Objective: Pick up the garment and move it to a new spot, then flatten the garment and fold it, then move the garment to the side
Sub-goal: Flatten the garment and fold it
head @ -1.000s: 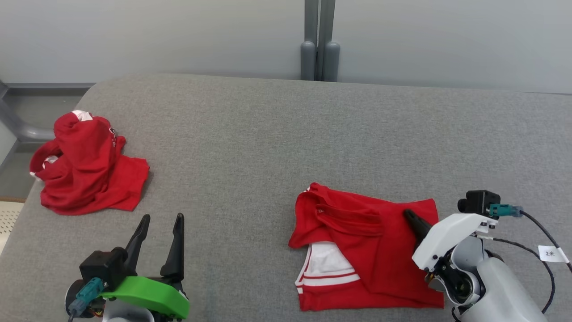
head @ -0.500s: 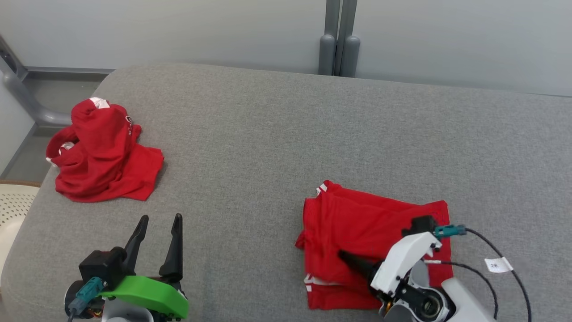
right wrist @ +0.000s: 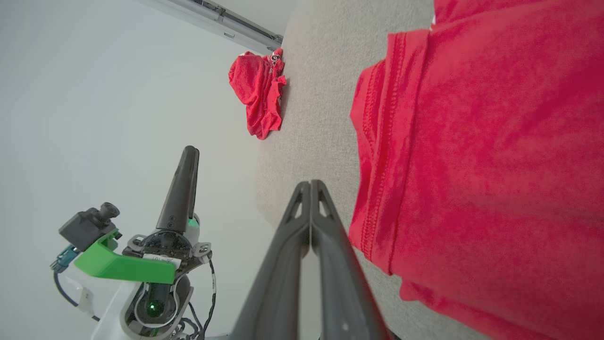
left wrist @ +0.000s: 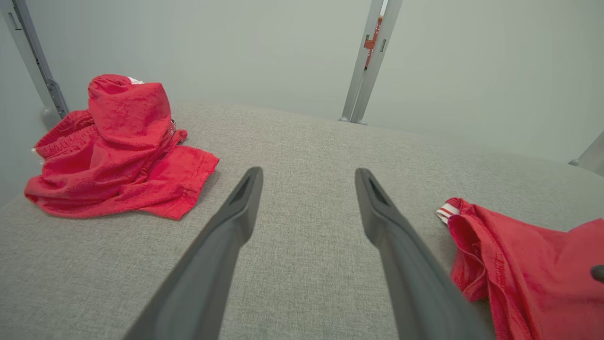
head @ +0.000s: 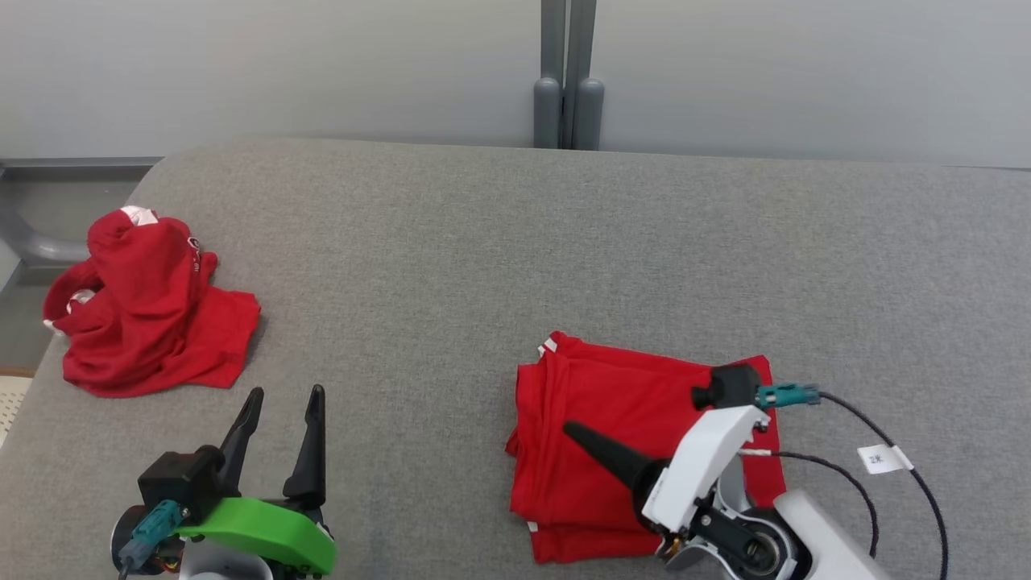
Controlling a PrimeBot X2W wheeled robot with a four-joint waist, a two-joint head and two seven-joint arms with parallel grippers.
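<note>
Head view: the folded garment lies flat on the grey counter, directly under the right gripper. That gripper's fingers are pressed together with nothing between them and slant across the cloth. Closed fingers make a blunt bar, so this looks like a pose for smoothing or pushing the stack rather than pinching it. I cannot tell whether they touch the fabric. The left gripper is spread wide and empty, parked well clear of the folded piece, probably so as not to snag it.

Left wrist view: bare counter lies between the parted fingers. A crumpled red garment sits ahead and to their left, and the folded one is off to their right.

Right wrist view: the joined fingertips sit just beside the folded garment's hemmed edge, which suits nudging it sideways as the last step.
</note>
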